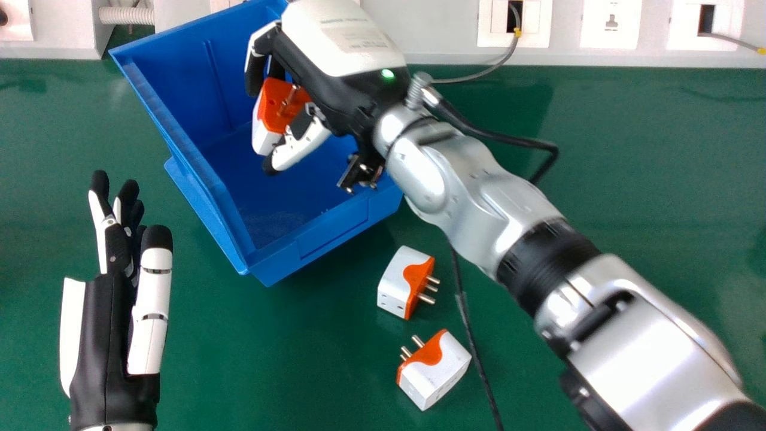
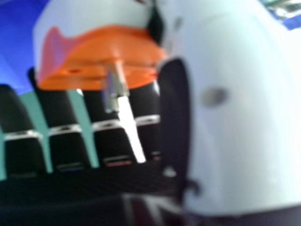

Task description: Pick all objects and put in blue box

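Adapter (image 1: 274, 106) in robot hand (image 1: 332, 90), seemingly between thumb and fingers.

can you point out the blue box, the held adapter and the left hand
blue box (image 1: 333, 231): head view, outside of its near wall
held adapter (image 1: 273, 109): head view, its orange face
left hand (image 1: 109, 326): head view, its black body below the fingers

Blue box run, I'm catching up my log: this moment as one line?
right hand: holding plug adapter over blue box | left hand: open, empty | green table: two more adapters
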